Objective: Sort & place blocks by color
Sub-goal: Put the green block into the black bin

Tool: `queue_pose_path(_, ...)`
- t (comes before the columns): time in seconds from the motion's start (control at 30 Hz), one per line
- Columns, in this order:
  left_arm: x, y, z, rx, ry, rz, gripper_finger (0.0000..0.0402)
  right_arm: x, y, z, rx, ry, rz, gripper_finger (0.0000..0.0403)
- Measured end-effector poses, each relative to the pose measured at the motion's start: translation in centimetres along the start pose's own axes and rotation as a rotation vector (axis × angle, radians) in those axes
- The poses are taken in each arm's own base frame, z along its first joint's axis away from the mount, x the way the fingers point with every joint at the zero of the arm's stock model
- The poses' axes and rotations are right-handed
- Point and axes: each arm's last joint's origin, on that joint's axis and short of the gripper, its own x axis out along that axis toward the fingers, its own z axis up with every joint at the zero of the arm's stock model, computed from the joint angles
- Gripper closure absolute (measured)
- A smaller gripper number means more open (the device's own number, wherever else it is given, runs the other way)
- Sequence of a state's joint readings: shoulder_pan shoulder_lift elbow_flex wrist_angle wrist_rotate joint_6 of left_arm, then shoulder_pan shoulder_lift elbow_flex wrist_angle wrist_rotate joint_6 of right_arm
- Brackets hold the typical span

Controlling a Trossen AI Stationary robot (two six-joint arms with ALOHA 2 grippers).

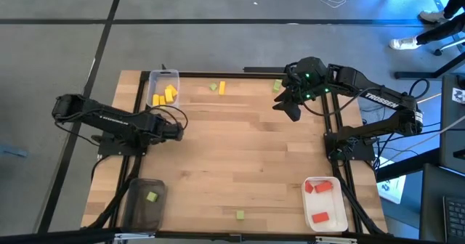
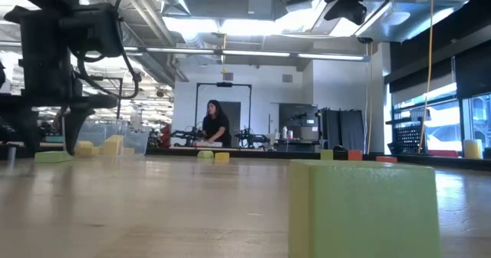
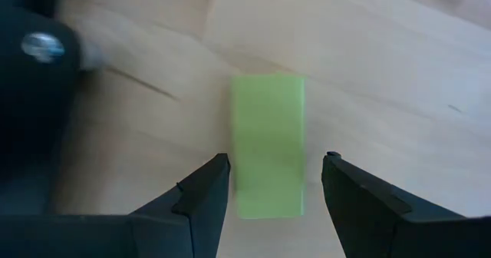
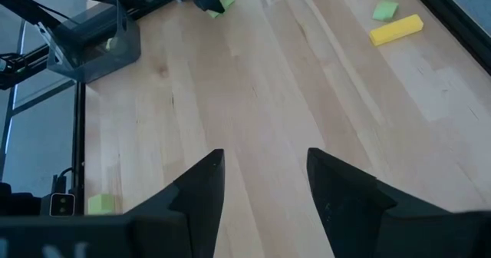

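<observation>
A light green block [image 3: 268, 144] is framed between the parted fingers of the left gripper [image 3: 275, 183] on the wooden table [image 1: 240, 149]; the right gripper [image 4: 265, 177], held wide, hangs above bare boards.

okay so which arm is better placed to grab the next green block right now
Left. Its wrist view shows the left gripper open with a green block lying between its fingers on the table. The right gripper is open too, but only bare wood lies between its fingers.
</observation>
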State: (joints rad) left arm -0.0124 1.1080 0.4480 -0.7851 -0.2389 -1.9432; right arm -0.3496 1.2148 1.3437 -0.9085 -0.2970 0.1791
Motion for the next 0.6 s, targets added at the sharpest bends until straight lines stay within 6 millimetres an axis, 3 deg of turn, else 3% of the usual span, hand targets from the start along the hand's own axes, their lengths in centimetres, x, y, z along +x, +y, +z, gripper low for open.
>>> queue_pose_path(0.4,1.09,0.66,0.91,0.068,-0.002,0.043,0.0211,-0.01,-0.01,0.0,0.0,0.0,0.0,0.0218)
queue_pose_path(0.6,1.1,0.66,0.95,0.131,0.039,0.057,0.0279,-0.01,-0.01,0.0,-0.001,0.0,0.0,0.0218)
